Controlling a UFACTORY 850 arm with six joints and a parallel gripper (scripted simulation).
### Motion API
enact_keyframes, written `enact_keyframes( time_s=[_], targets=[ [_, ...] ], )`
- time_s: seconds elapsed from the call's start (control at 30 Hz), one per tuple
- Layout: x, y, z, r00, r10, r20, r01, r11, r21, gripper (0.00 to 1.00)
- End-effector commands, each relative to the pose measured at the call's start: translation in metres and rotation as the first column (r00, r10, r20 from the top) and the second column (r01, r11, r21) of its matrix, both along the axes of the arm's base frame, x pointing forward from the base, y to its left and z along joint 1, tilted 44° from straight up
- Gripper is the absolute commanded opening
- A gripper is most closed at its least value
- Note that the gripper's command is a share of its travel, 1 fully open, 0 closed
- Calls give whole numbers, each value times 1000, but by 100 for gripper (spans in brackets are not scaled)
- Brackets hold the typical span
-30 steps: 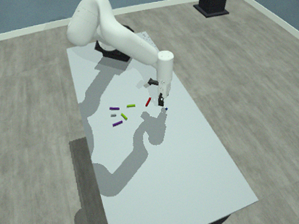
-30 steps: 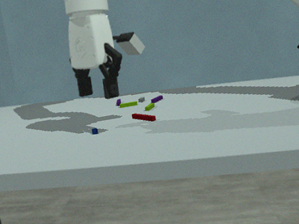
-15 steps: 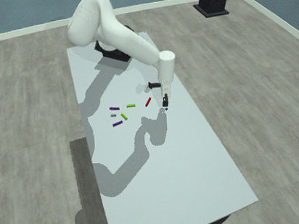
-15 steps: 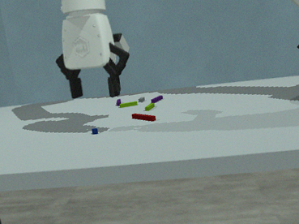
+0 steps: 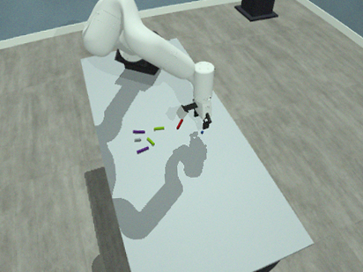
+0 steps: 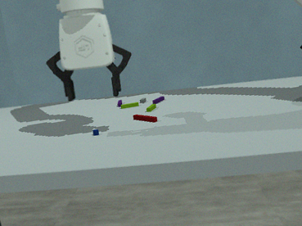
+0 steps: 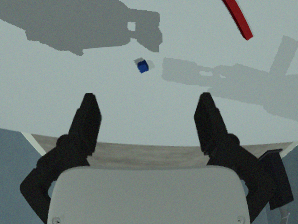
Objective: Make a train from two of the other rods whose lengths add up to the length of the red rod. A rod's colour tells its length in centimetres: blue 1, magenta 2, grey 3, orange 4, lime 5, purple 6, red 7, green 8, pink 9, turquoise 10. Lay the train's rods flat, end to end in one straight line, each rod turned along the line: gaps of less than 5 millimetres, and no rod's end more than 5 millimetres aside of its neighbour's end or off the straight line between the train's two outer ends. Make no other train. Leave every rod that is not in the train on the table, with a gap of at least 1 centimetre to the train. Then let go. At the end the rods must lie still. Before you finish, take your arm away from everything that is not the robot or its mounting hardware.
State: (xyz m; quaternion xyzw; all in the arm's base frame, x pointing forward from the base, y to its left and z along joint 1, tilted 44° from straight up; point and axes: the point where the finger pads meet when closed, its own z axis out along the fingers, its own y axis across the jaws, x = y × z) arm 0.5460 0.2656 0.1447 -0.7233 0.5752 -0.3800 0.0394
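My gripper (image 5: 205,120) (image 6: 93,95) (image 7: 147,104) is open and empty and hangs above the white table (image 5: 209,215) (image 6: 57,164). The small blue rod (image 5: 201,131) (image 6: 95,131) (image 7: 143,66) lies on the table just below and ahead of the fingers, apart from them. The red rod (image 5: 179,124) (image 6: 145,118) (image 7: 233,11) lies flat a little to one side. Further off lie two purple rods (image 5: 138,132) (image 5: 143,150) (image 6: 158,99), two lime rods (image 5: 159,128) (image 5: 150,141) (image 6: 130,105) and a short grey rod (image 5: 138,139) (image 6: 142,100), all separate.
The arm's base (image 5: 134,63) stands at the table's far end. A dark pedestal (image 5: 258,1) stands on the floor beyond the table. The table's right edge runs close to the gripper.
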Motion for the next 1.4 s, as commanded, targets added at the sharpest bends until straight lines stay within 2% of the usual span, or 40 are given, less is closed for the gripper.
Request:
enact_keyframes(
  time_s=[0.0,0.17,0.63,0.67,1.37],
  targets=[
    [1,3,1,991,103,-82,-111,989,-97,100],
    [2,6,1,971,190,-146,-214,963,-166,100],
    [3,8,1,943,260,-207,-304,927,-219,100],
    [3,8,1,943,260,-207,-304,927,-219,24],
    [3,8,1,943,260,-207,-304,927,-219,24]
  ],
)
